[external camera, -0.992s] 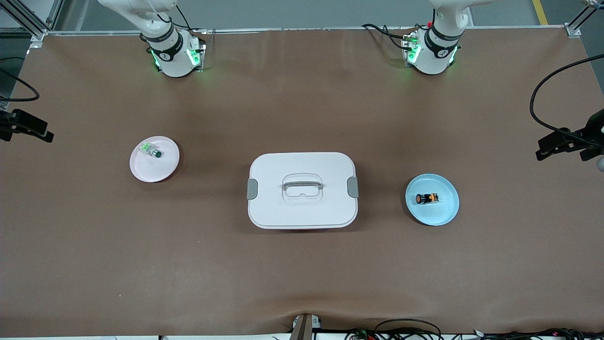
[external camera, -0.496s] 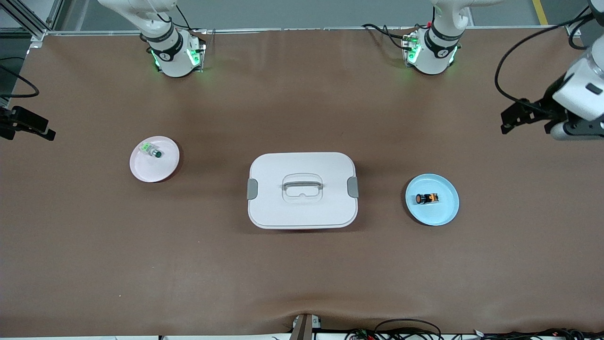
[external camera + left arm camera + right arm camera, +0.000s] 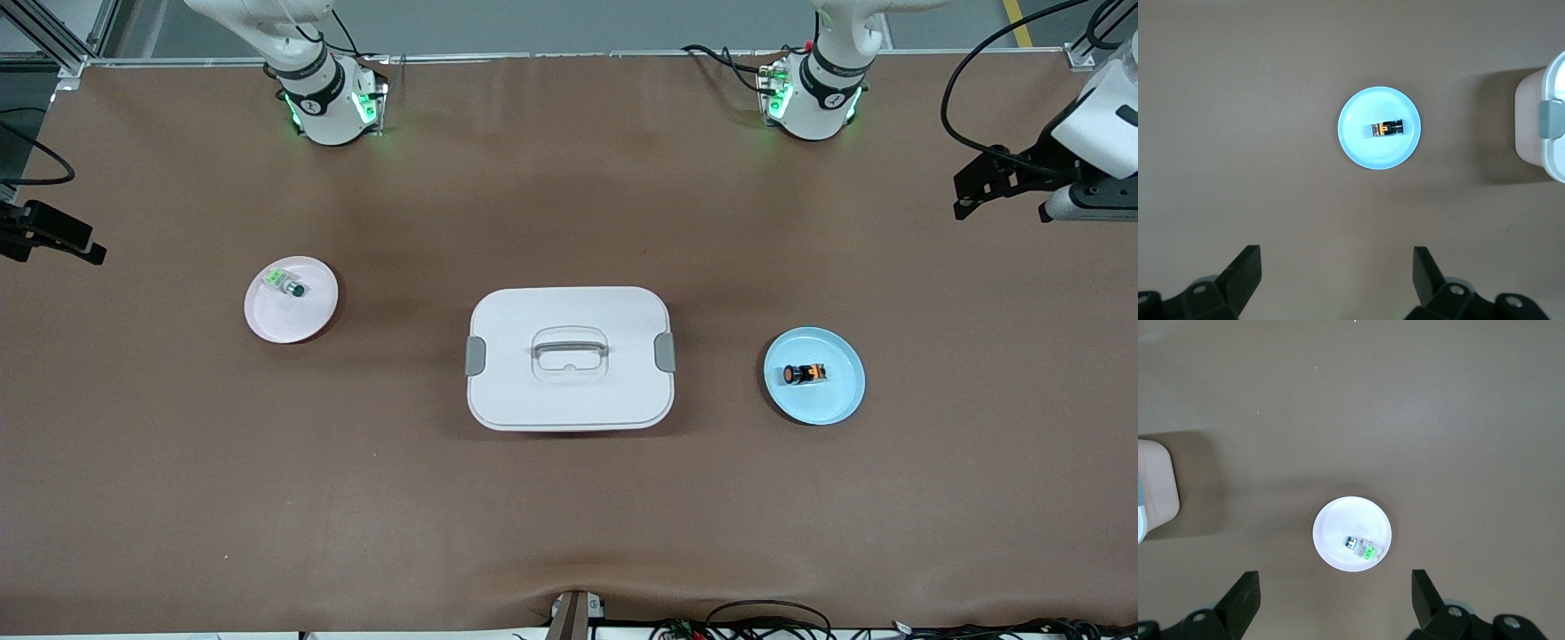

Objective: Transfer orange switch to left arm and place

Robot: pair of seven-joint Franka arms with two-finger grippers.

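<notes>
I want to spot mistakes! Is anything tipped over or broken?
Nothing stands out. The orange switch lies on its blue plate, the green switch on the pink plate, the box shut between them.

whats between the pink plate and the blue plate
The box sits between the pink plate and the blue plate, apart from both; the front view shows it.

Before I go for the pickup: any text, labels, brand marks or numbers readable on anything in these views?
None can be read.
box: plain white lid, no print shows.
orange switch: any marking is too small to read.
green switch: likewise too small.
Arm bases: a small round emblem, not legible.
</notes>
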